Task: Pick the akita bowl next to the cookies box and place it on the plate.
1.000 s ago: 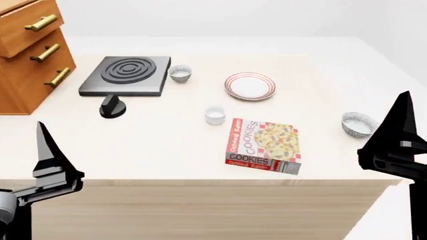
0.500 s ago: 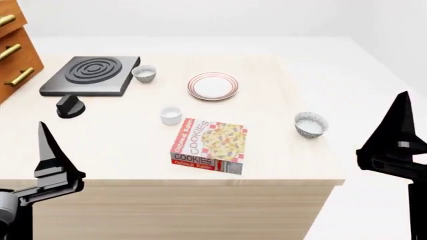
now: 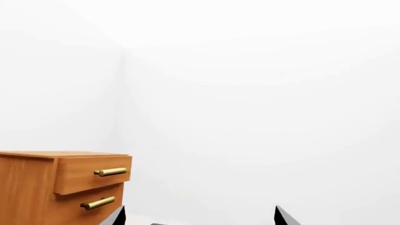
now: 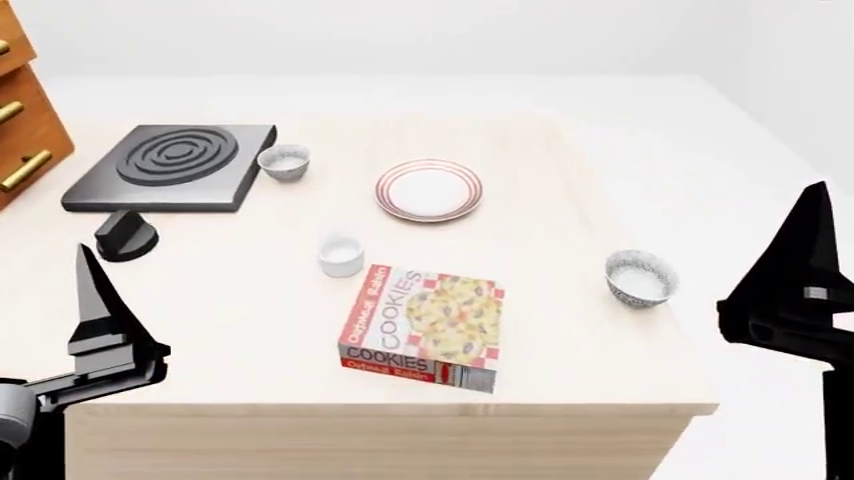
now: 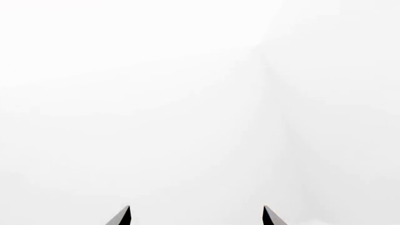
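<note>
The akita bowl (image 4: pixel 641 277), grey-patterned outside and white inside, stands to the right of the red-and-white cookies box (image 4: pixel 424 328) near the table's right edge. Further back sits the plate (image 4: pixel 427 190), white with red rings. A second patterned bowl (image 4: pixel 283 161) is beside the black stove. My left gripper (image 4: pixel 91 290) is held up at the front left. My right gripper (image 4: pixel 807 245) is raised at the right, off the table and to the right of the akita bowl. In both wrist views the fingertips (image 3: pixel 116 216) (image 5: pixel 122 216) stand wide apart, open and holding nothing.
A black stove plate (image 4: pixel 167 165) and a black knob (image 4: pixel 126 236) lie at the back left. A small plain white cup (image 4: pixel 340 254) stands just behind the cookies box. A wooden drawer unit (image 4: pixel 24 115) (image 3: pixel 59 187) stands at the far left.
The head view has shifted: everything on the table slid leftward in the picture, then slightly down. Both grippers keep their places in the view.
</note>
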`<state>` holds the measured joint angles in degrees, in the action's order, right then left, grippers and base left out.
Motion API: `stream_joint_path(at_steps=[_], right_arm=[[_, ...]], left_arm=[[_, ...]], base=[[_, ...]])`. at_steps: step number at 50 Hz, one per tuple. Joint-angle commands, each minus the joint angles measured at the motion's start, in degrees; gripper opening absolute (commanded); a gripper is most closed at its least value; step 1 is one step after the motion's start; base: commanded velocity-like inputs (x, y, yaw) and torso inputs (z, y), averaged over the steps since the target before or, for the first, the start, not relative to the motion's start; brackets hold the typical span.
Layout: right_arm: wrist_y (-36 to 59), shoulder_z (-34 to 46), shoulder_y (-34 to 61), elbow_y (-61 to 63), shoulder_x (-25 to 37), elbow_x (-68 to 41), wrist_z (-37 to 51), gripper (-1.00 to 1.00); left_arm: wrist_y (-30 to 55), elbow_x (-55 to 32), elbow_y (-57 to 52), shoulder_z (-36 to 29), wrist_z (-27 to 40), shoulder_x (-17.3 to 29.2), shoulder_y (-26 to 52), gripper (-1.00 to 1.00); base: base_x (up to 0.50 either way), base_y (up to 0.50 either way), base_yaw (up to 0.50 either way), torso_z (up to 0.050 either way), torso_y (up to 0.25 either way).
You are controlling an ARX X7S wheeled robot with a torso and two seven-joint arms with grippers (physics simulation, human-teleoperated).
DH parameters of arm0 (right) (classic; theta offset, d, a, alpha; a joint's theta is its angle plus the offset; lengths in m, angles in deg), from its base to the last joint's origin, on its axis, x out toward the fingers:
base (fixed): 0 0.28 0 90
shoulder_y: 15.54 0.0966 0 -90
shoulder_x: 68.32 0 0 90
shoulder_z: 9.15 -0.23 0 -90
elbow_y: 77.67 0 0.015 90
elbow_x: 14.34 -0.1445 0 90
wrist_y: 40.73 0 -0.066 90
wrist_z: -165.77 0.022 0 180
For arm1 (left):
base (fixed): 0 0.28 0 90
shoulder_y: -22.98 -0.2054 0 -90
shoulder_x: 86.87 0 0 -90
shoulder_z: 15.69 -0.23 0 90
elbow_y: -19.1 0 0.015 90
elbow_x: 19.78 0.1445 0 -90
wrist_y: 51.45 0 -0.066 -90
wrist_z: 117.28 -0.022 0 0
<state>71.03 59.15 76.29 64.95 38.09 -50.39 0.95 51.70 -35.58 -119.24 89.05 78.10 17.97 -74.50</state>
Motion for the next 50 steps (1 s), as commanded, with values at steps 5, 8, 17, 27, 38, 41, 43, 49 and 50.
stream_joint_path(at_steps=[5, 8, 17, 27, 38, 41, 43, 49, 50], right_arm=[[-1.0, 0.2, -0.4, -0.2, 0.3, -0.7, -0.1, 1.0], [-1.1, 0.3, -0.5, -0.3, 0.4, -0.6, -0.1, 1.0], [-1.1, 0.8, -0.6, -0.2, 0.8, -0.5, 0.1, 1.0], [-1.6, 1.1, -0.8, -0.4, 1.2, -0.4, 0.0, 1.0], [-1.7, 1.5, -1.1, -0.1, 1.5, -0.4, 0.4, 1.0], [-1.8, 1.6, -1.2, -0.1, 1.6, -0.5, 0.4, 1.0], [-1.9, 1.7, -1.3, -0.2, 1.6, -0.9, 0.3, 1.0], [-0.9, 3.9, -1.2, -0.2, 2.4, 0.6, 0.0, 1.0], [-0.6, 4.4, -1.2, -0.2, 2.7, 1.1, 0.0, 1.0]], left_arm=[[0.0, -0.3, -0.1, -0.2, 0.5, 0.4, -0.1, 1.0], [0.1, -0.3, -0.2, -0.3, 0.6, 0.5, -0.1, 1.0], [0.1, -0.4, -0.3, -0.6, 0.9, 0.8, -0.1, 1.0], [0.1, -0.4, -0.2, -1.3, 1.0, 1.0, 0.0, 1.0], [-0.3, -0.7, -0.3, -1.1, 1.2, 1.3, -0.4, 1.0], [-0.3, -0.8, -0.4, -1.2, 1.3, 1.4, -0.4, 1.0], [-0.4, -0.8, -0.3, -1.2, 1.3, 1.5, -0.4, 1.0], [-0.8, -0.8, -0.1, -1.2, 1.4, 1.5, -0.6, 1.0], [-0.9, -0.8, 0.0, -1.2, 1.4, 1.5, -0.7, 1.0]], base=[[0.5, 0.07, 0.0, 0.0, 0.0], [0.5, 0.07, 0.0, 0.0, 0.0], [0.5, 0.04, 0.0, 0.0, 0.0], [0.5, 0.0, 0.0, 0.0, 0.0], [0.5, 0.0, 0.0, 0.0, 0.001], [0.5, 0.0, 0.0, 0.0, 0.0], [0.5, 0.0, 0.0, 0.0, 0.0], [0.47, 0.0, 0.0, 0.0, 0.0], [0.34, 0.0, 0.0, 0.0, 0.0]])
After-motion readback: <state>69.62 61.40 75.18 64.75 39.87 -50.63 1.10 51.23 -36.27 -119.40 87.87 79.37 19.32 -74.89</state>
